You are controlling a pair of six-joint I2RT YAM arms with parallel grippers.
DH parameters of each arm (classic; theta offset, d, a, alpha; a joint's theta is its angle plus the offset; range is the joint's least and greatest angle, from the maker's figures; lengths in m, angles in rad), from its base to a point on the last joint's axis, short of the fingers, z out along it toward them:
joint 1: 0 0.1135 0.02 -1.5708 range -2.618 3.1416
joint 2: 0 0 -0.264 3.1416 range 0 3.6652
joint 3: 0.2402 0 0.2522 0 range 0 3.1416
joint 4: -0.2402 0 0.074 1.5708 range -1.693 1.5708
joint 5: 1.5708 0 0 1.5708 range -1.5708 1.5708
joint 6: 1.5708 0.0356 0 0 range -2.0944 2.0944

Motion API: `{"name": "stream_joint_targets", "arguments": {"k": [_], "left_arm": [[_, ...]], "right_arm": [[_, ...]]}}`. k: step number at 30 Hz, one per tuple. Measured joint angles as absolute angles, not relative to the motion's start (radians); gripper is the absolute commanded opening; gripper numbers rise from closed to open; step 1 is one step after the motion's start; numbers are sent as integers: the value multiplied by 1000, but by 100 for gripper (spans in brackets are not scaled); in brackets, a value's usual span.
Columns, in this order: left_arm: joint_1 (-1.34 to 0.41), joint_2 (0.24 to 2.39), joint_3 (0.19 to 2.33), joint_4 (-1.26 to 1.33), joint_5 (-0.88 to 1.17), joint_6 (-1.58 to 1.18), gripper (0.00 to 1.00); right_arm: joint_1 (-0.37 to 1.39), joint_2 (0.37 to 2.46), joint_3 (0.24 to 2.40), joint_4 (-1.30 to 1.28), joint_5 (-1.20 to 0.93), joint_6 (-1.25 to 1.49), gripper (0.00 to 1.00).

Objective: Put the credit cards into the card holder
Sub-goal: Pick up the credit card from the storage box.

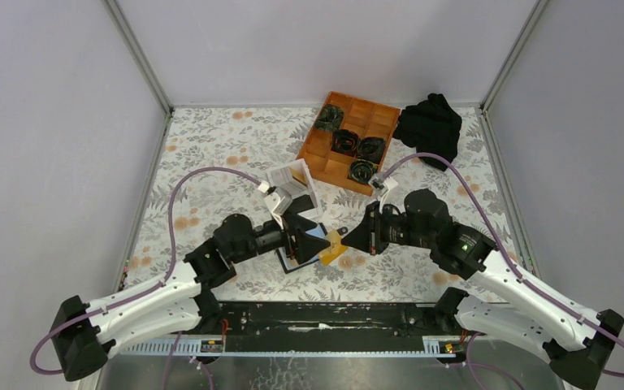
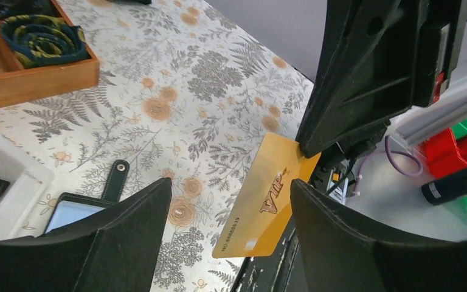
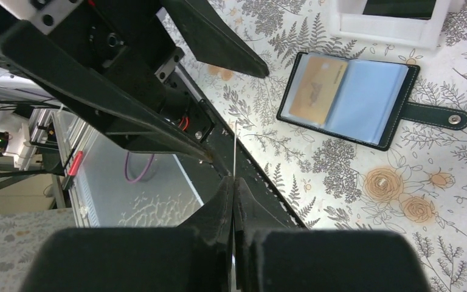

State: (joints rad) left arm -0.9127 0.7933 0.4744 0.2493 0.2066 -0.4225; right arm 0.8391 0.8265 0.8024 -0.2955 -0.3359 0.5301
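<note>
Your right gripper (image 2: pixel 307 149) pinches the gold card (image 2: pixel 261 201) by one corner, above the table. Left gripper (image 2: pixel 230 185) jaws wide, framing it, no contact. Holder (image 3: pixel 346 97) lies open near the white box (image 3: pixel 389 30), tan card (image 3: pixel 317 88) inside.

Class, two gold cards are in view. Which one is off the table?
The gold card printed VIP, pinched at one edge by the right gripper; the other gold card lies tucked in the open card holder on the table.
</note>
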Motion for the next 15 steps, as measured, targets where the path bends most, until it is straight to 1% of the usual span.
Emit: {"name": "stream_joint_targets", "arguments": {"k": [4, 7, 11, 15], "left_arm": [[-902, 844, 474, 258, 298, -424, 73], [-896, 901, 474, 268, 373, -435, 66], [-884, 931, 472, 297, 455, -458, 50], [-861, 931, 455, 345, 516, -480, 30]], "right_arm": [[839, 818, 802, -296, -358, 540, 0], [839, 818, 802, -297, -362, 540, 0], [839, 823, 802, -307, -369, 540, 0], [839, 834, 802, -310, -374, 539, 0]]}}
